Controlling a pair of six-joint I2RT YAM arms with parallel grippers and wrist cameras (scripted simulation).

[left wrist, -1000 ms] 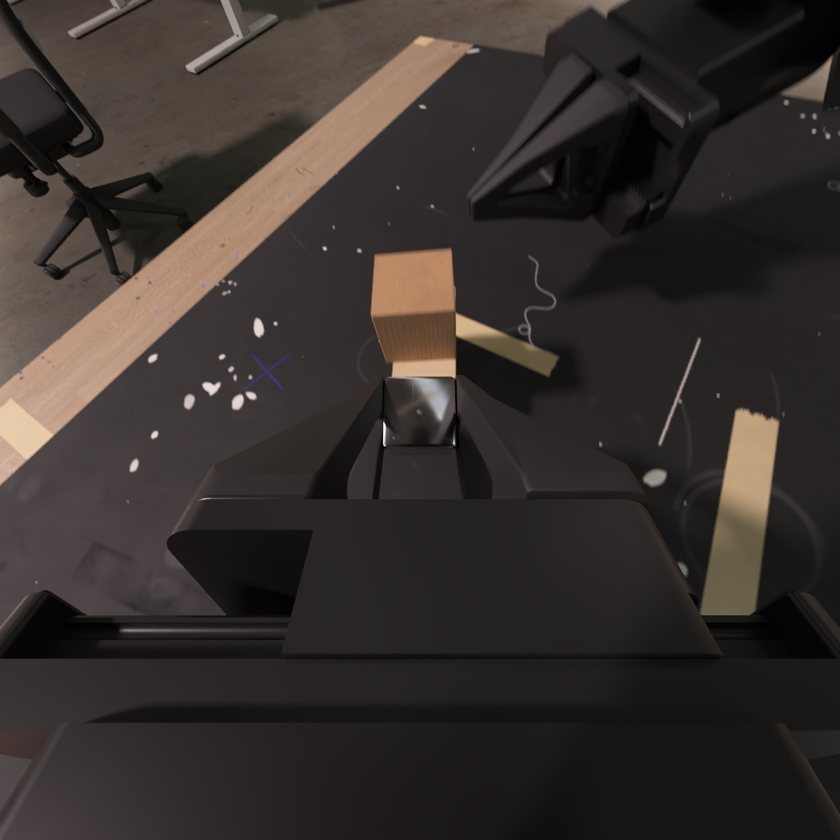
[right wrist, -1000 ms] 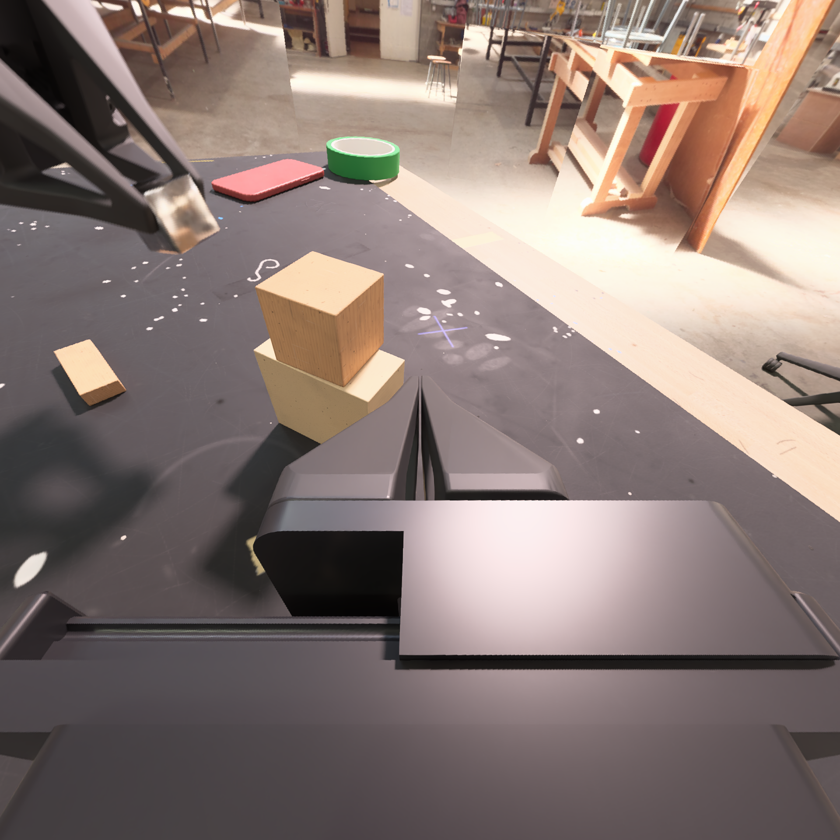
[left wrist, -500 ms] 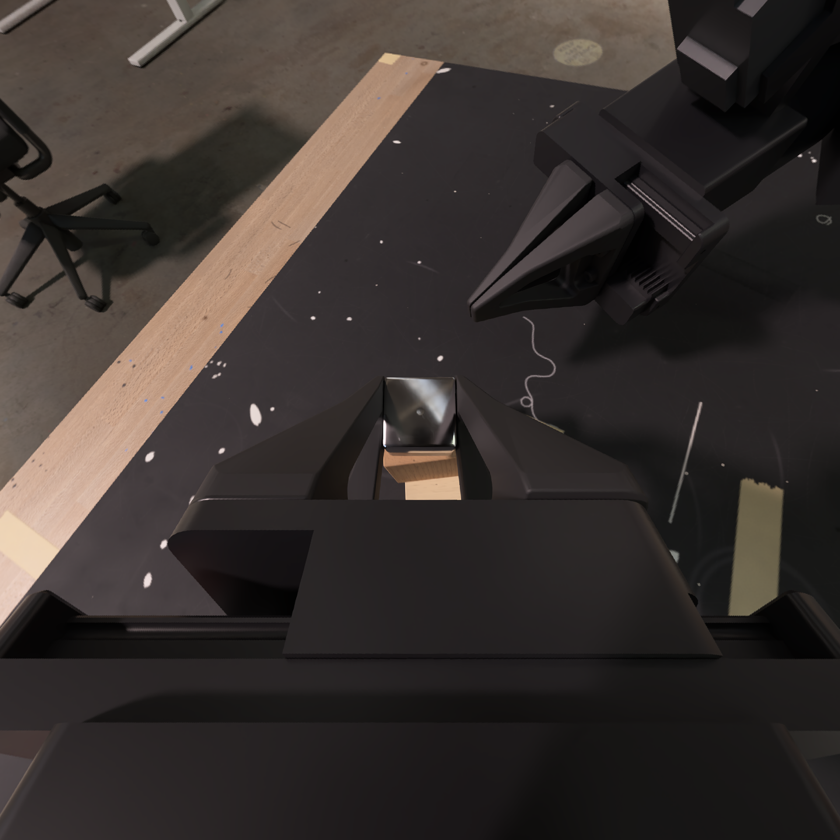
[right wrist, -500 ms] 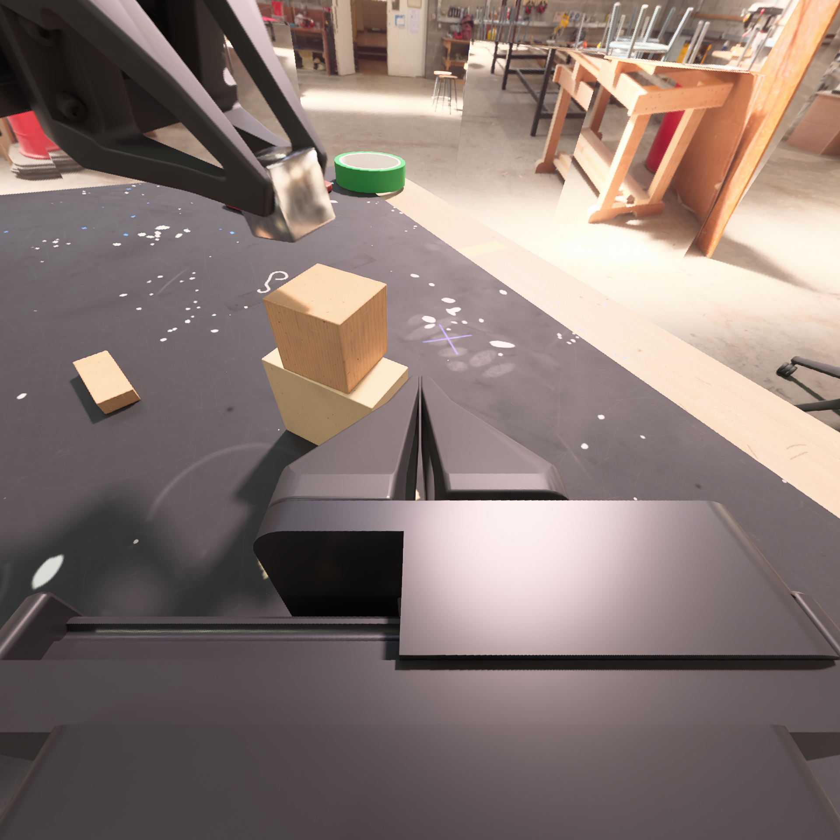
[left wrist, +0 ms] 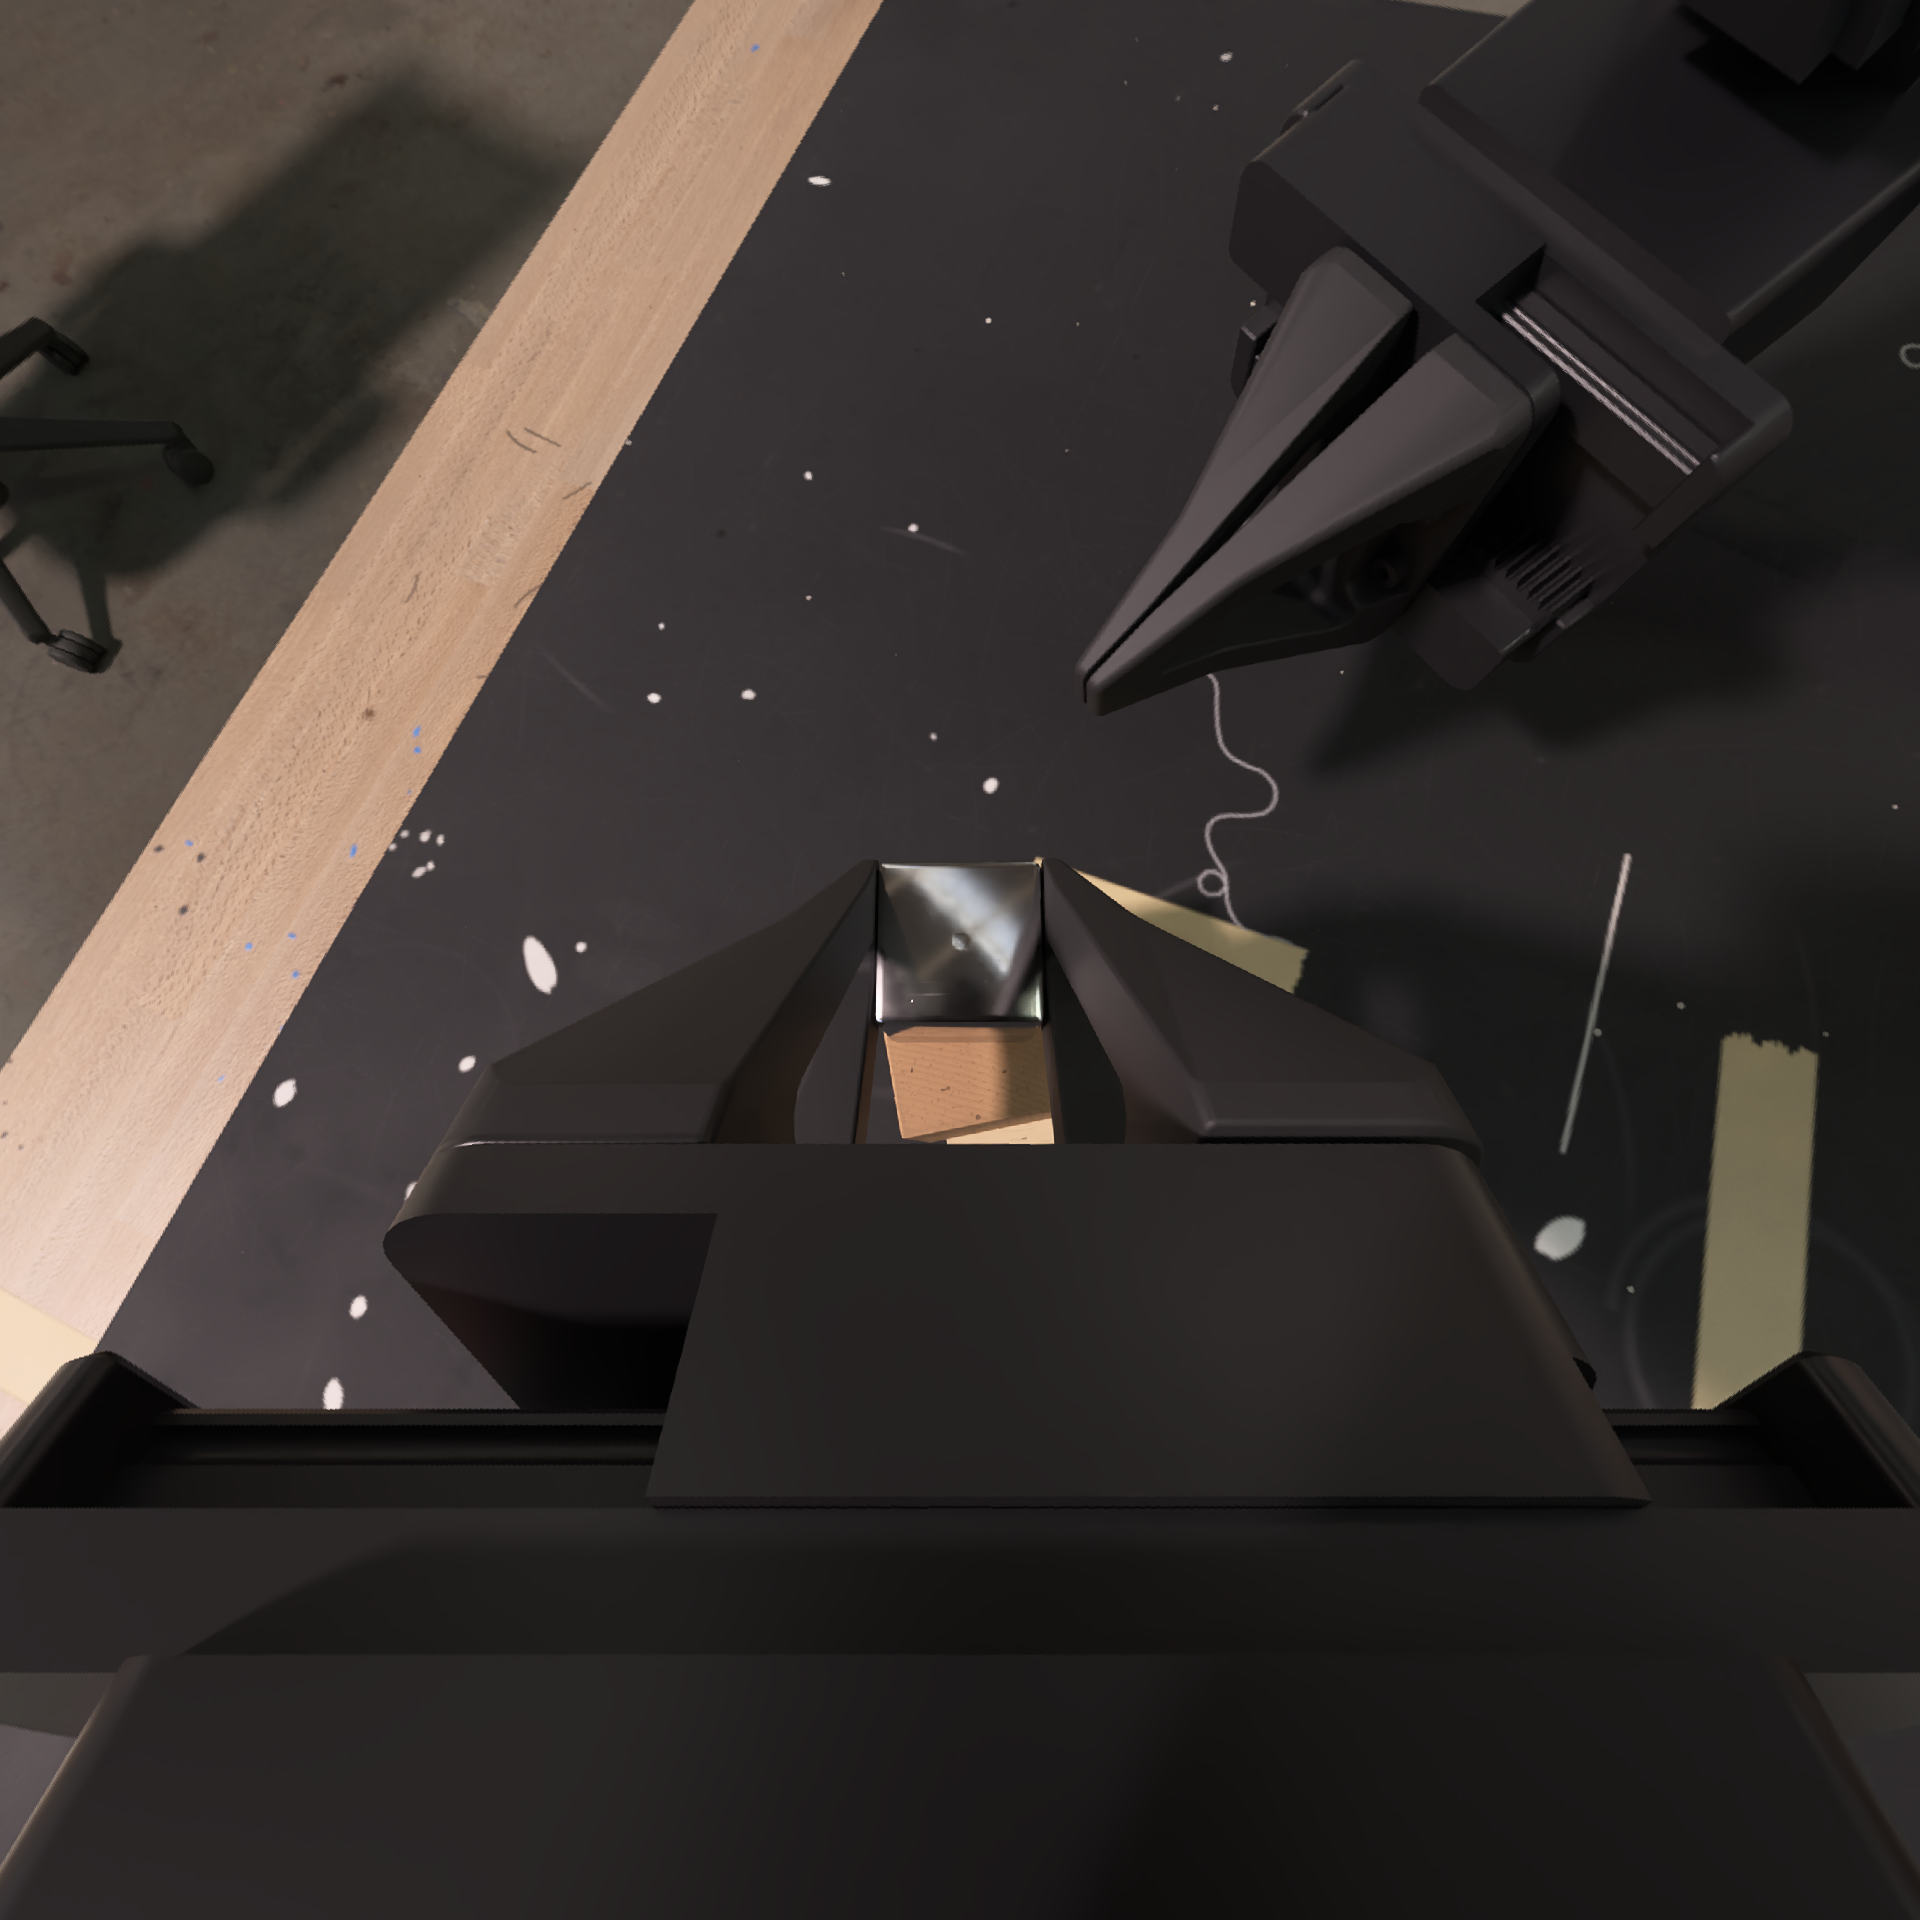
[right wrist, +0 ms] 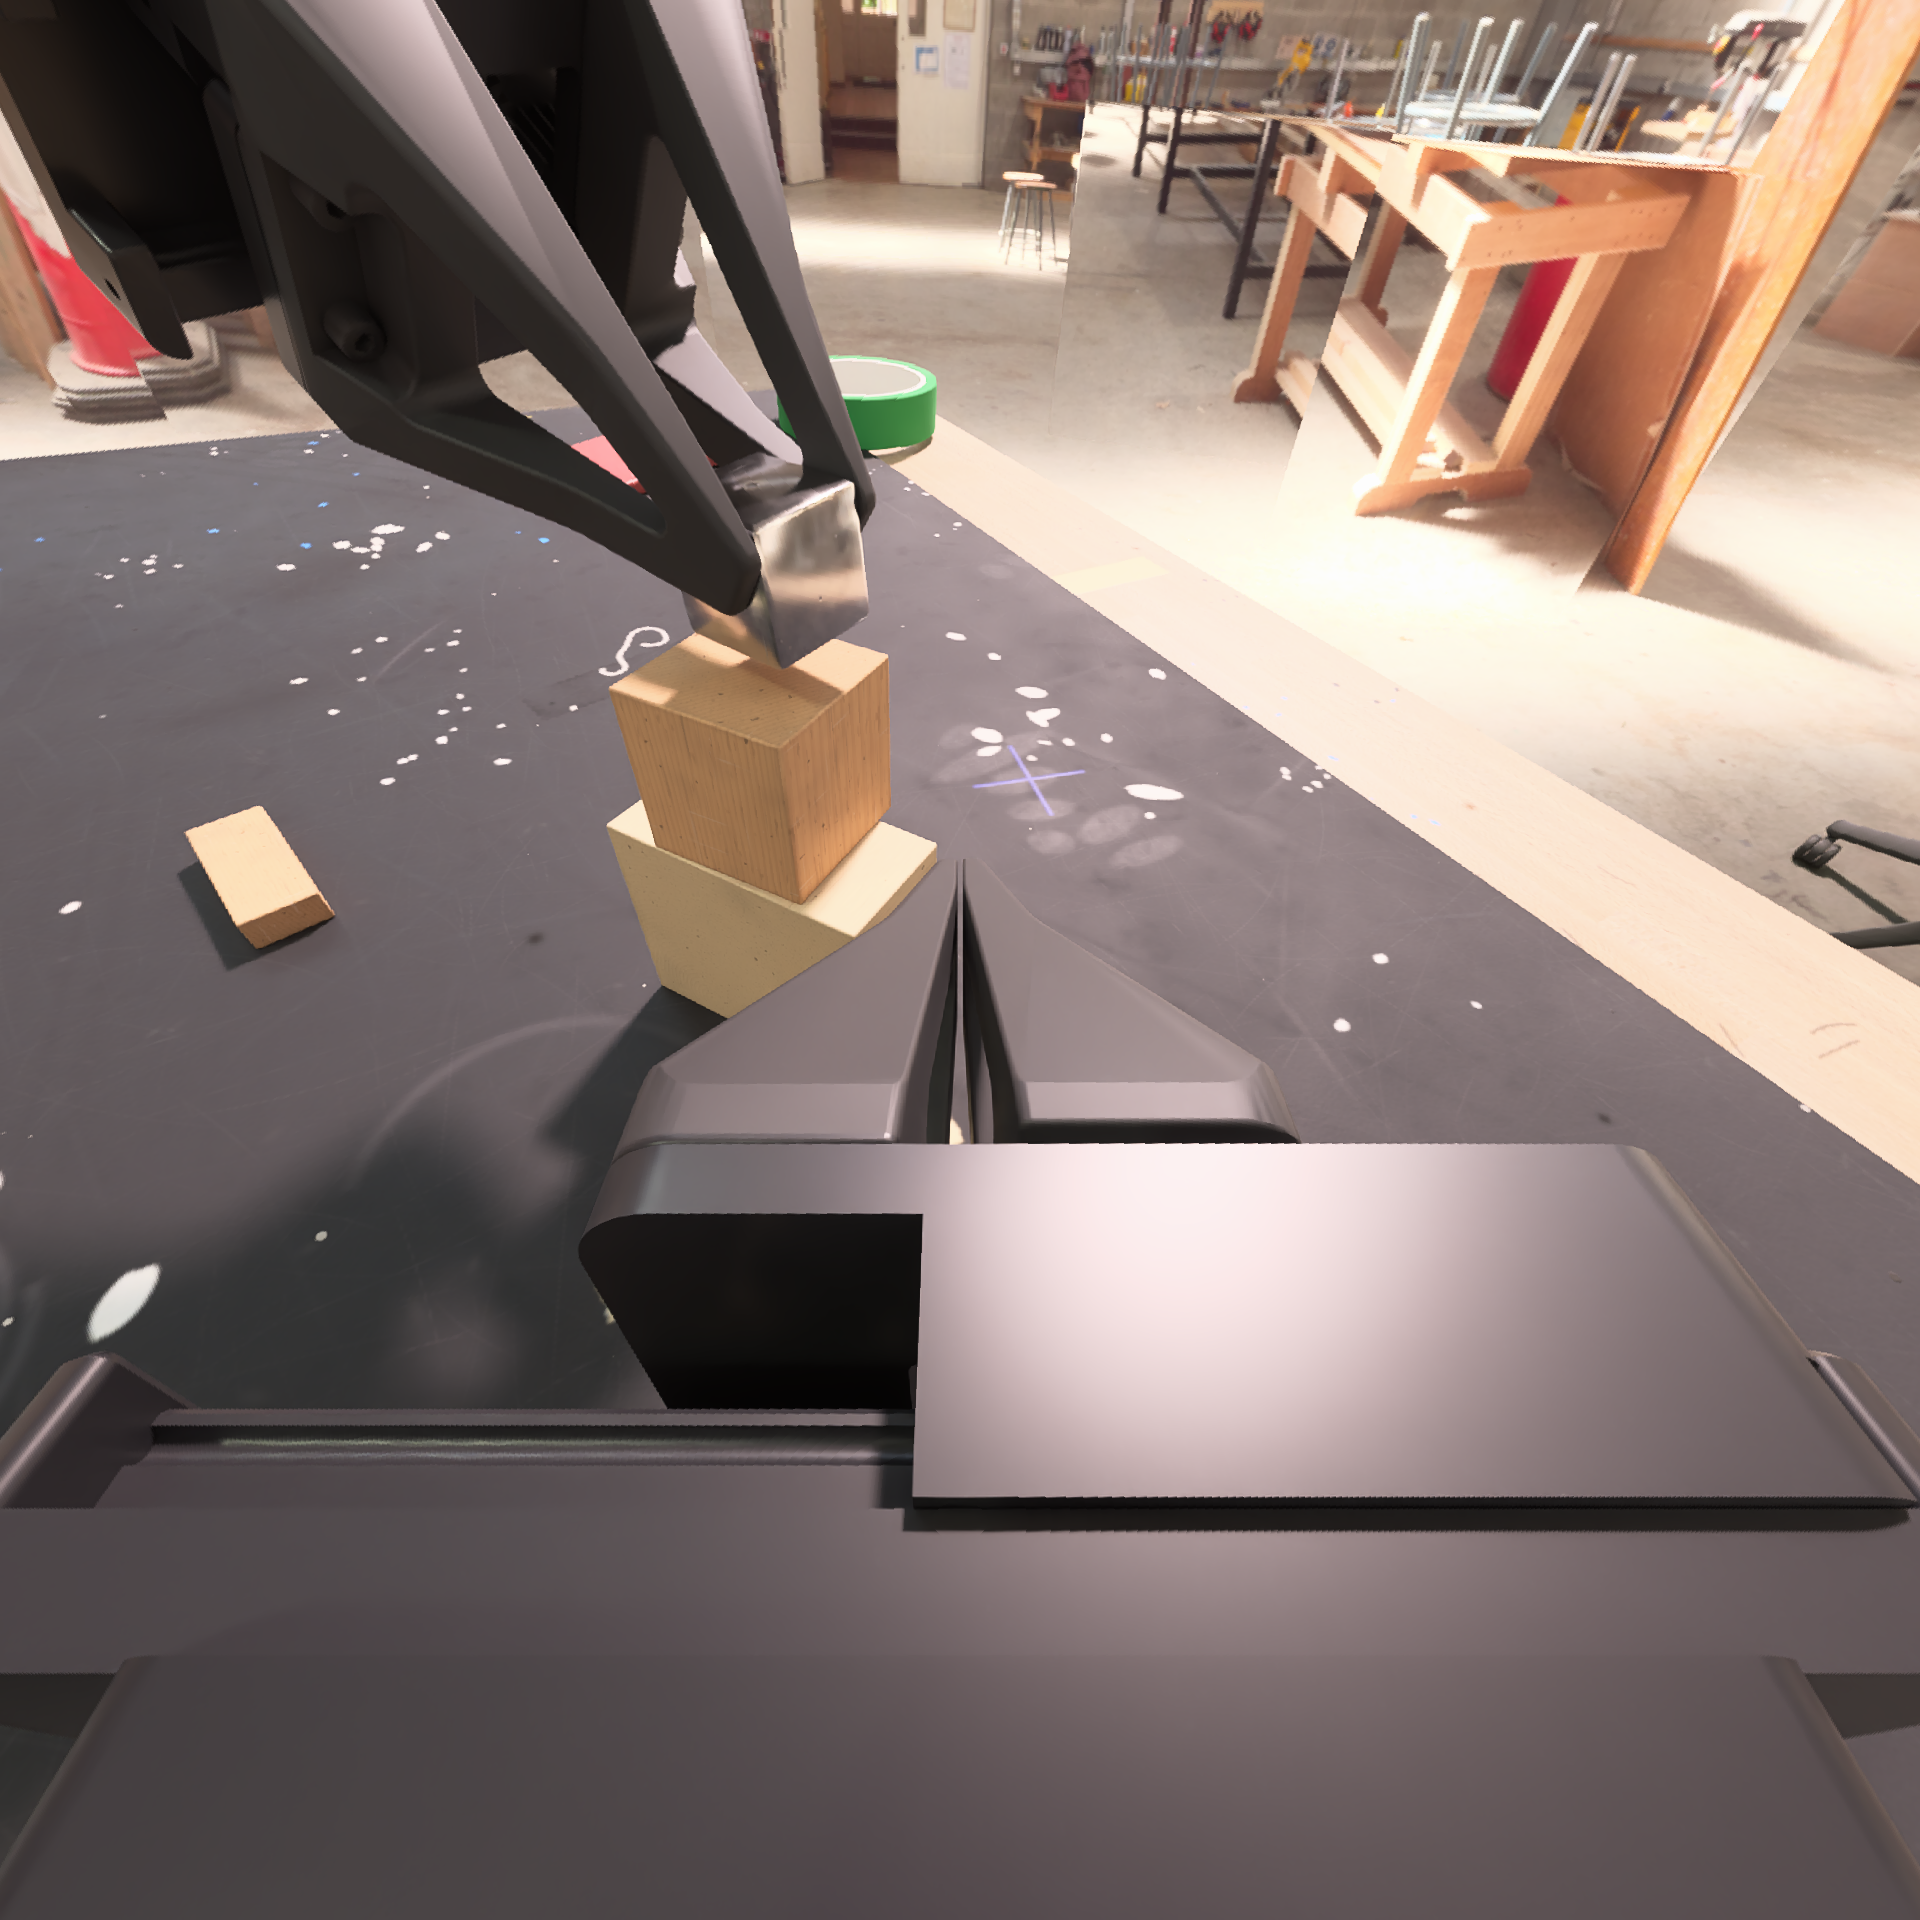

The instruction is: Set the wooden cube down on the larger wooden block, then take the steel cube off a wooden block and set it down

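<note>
**Steel cube pinched just above the stacked wooden cube**

Nearest to me, my right gripper point(right wrist: 961, 883) has its two fingers pressed together with nothing between them, tips just beside the larger wooden block point(right wrist: 727, 935). That block is pale, almost cream, and sits on the black tabletop point(right wrist: 1299, 987), a scuffed dark surface flecked with white paint spots, a faint blue cross and thin chalk-like scrawls. On the block stands the wooden cube point(right wrist: 764, 774), warmer tan with clear vertical grain, turned so that one corner faces my right camera.

Directly over that cube, my left gripper point(left wrist: 958, 935) pinches the steel cube point(right wrist: 805, 582) between its fingertips. The cube is polished and mirror-like with rounded edges; its lowest corner hangs at the wooden cube's top face, and I cannot tell whether they touch.

To the left of the stack, well apart, a small flat wooden block point(right wrist: 260, 878) lies on the tabletop. Beyond the stack, near the far edge, sit a green tape roll point(right wrist: 888, 400) and a red flat object point(right wrist: 608, 462), partly hidden by my left fingers.

A light wooden strip point(right wrist: 1507, 831) borders the tabletop. Past it lies a concrete workshop floor with wooden workbenches point(right wrist: 1455, 291), metal-legged tables and an office chair's base point(left wrist: 62, 499).
</note>
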